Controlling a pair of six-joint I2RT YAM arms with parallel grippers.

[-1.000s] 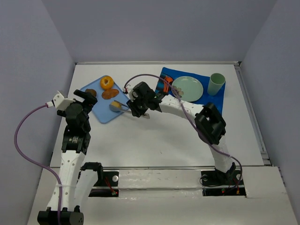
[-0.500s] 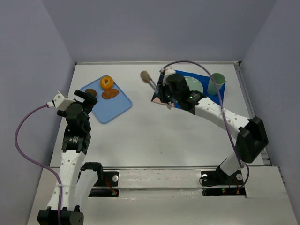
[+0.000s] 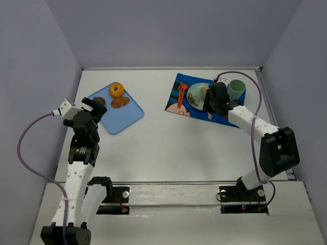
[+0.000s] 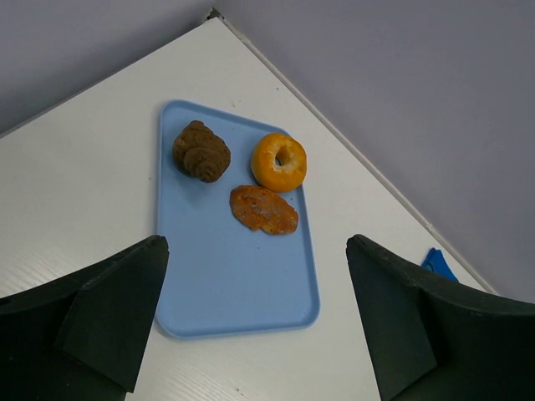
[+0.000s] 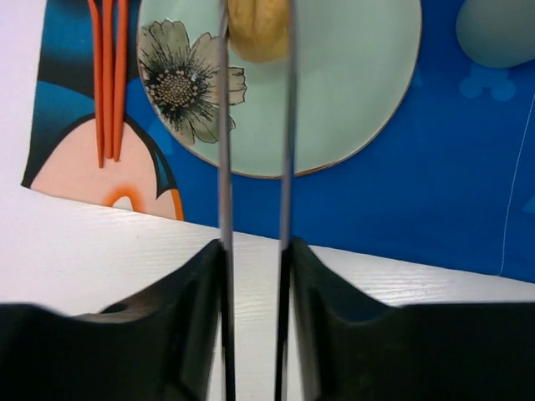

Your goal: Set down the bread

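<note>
My right gripper is shut on a pair of thin metal tongs. The tongs' tips pinch a small tan piece of bread over the far part of the pale green flowered plate. I cannot tell if the bread touches the plate. In the top view the right gripper sits at the plate's right side, with the bread at its tip. My left gripper is open and empty, at the left side of the blue tray.
The tray holds a brown croissant, an orange bagel and a flat orange piece. The plate lies on a blue placemat with orange cutlery at left and a green cup at right.
My right arm has swung from the blue tray across to the plate on the right, carrying the bread in the tongs. The left arm has not moved.
</note>
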